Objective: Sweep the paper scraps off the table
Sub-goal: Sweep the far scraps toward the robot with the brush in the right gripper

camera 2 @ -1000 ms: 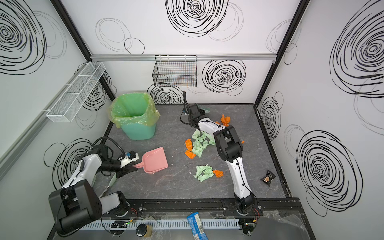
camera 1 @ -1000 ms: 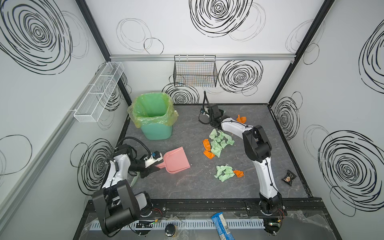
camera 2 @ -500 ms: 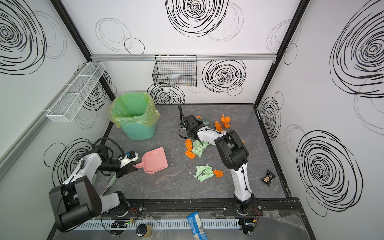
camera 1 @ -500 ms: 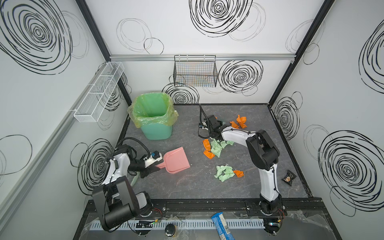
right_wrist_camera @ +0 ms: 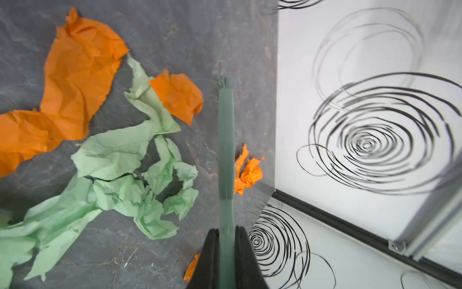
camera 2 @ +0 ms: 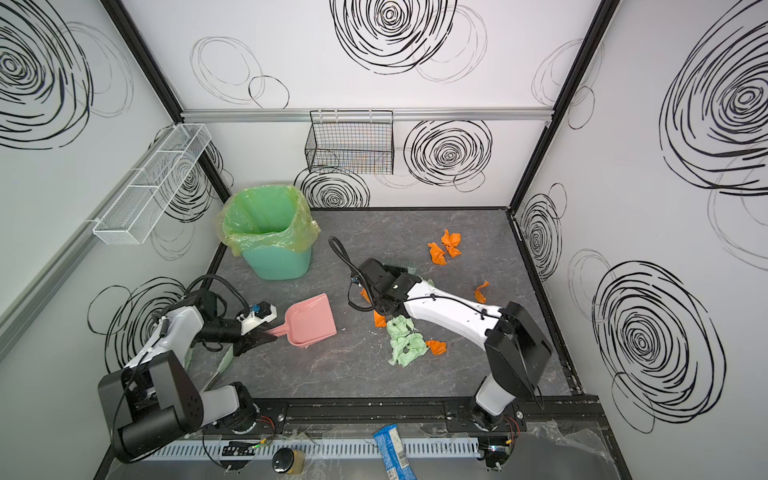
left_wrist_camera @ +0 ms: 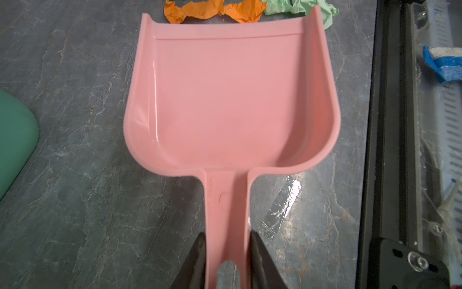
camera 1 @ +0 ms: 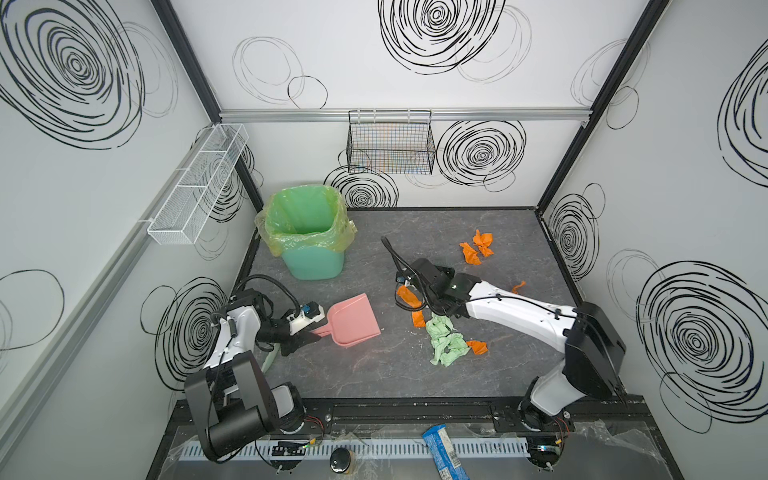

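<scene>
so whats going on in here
Two robot arms are clearing paper off the table. The left gripper is shut on the handle of a pink dustpan, which lies flat and empty with its mouth toward the main pile of scraps. The right gripper is shut on a brush right by that pile. A few orange scraps lie apart near the back right. The bin stands at the back left.

No text, label, brand or number can be read anywhere; the blue packet [camera 1: 442, 454] just in front of the table [camera 1: 374, 374] shows markings too small to make out.
</scene>
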You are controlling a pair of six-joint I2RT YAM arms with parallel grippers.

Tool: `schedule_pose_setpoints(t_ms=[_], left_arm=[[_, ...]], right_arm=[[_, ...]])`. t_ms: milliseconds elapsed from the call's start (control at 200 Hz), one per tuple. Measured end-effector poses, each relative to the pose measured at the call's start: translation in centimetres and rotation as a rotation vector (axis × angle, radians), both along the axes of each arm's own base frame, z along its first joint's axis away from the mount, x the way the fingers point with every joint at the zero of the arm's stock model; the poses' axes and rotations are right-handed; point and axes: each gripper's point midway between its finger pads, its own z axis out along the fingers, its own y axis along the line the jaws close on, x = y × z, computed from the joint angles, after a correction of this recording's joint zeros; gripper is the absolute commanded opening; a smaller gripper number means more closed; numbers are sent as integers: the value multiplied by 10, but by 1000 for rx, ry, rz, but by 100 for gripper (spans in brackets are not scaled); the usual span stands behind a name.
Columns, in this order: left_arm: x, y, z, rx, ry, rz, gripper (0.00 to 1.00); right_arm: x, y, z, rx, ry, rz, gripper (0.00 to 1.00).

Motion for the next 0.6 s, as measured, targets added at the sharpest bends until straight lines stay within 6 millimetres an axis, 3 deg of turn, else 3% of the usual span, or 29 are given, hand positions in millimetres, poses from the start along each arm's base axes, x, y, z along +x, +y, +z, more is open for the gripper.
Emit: schedule_pose_setpoints(t_ms=[110,235,330,425,600], left_arm=[[0,-3,2,-6,0,-4,0],[0,-5,5,0,-12,-3,0],[0,-7,8,6,-24,-5,0],[0,-8,10,10,-32,-5,0],[-1,-8,15,22,-55,-3,0]], right_arm=[[11,-21,42,54,-115,-103,0],[43,-69,59,70,-175,-277,0],[75,-119,47,46,-181,-439,0],[108,-161,24,49,-164,-577,0],[154,-208,-12,71,-141,-721,0]])
